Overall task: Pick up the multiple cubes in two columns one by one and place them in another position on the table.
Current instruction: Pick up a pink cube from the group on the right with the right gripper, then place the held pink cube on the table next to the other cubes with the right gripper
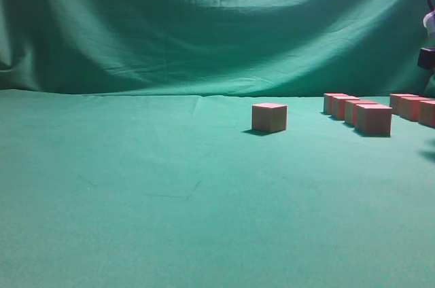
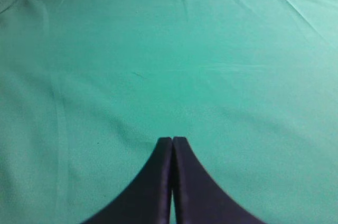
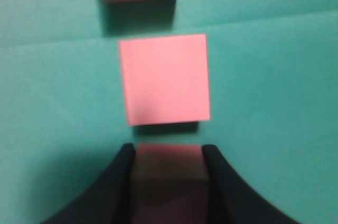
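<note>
Right wrist view: my right gripper has its jaws against both sides of a cube, nearest of its column on the table. Risk, judged: lifting askew could nudge the next cube just beyond.

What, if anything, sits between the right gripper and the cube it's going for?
Nothing visible. In the right wrist view the right gripper already has a cube between its fingers, though a firm grip isn't confirmed. The next cube lies just ahead in the column, apart from it.
</note>
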### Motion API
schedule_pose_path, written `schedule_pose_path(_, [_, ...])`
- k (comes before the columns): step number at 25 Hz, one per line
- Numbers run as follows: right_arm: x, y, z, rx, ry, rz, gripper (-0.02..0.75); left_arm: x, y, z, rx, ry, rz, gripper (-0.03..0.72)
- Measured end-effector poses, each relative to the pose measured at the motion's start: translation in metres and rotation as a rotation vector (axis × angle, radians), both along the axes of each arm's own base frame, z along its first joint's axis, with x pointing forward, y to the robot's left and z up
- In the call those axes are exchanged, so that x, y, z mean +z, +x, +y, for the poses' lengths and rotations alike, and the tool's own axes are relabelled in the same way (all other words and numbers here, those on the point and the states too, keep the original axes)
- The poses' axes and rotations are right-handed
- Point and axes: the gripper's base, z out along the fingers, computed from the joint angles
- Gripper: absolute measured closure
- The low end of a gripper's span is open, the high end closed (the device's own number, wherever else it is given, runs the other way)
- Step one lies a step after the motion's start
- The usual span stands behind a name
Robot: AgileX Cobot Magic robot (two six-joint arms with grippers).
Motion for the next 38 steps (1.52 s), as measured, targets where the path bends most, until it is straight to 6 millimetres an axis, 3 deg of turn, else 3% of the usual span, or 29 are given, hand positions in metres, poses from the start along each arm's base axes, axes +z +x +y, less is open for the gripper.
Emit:
schedule_pose_path(3, [0.005, -0.004, 0.002, -0.011, 0.017, 0.068, 0.482, 0.000, 0.000, 0.000, 0.000, 0.000, 0.000, 0.688])
schedule_pose_path(6, [0.028, -0.010, 0.020, 0.045, 0.054, 0.091, 0.482, 0.000, 0.000, 0.000, 0.000, 0.000, 0.000, 0.688])
schedule_pose_path(15, [0.121, -0.014, 0.127, 0.438, 0.123, -0.142, 0.482, 0.000, 0.000, 0.000, 0.000, 0.000, 0.000, 0.688])
schedule_pose_path(21, [0.151, -0.005, 0.195, 0.722, 0.127, -0.247, 0.482, 0.000, 0.000, 0.000, 0.000, 0.000, 0.000, 0.688])
schedule_pose_path(25, [0.148, 0.009, 0.230, 0.922, 0.096, -0.233, 0.482, 0.000, 0.000, 0.000, 0.000, 0.000, 0.000, 0.688])
schedule_pose_path(28, [0.131, 0.021, 0.248, 1.071, 0.064, -0.218, 0.482, 0.000, 0.000, 0.000, 0.000, 0.000, 0.000, 0.688])
schedule_pose_path(38, [0.083, 0.045, 0.266, 1.472, -0.048, -0.249, 0.482, 0.000, 0.000, 0.000, 0.000, 0.000, 0.000, 0.688])
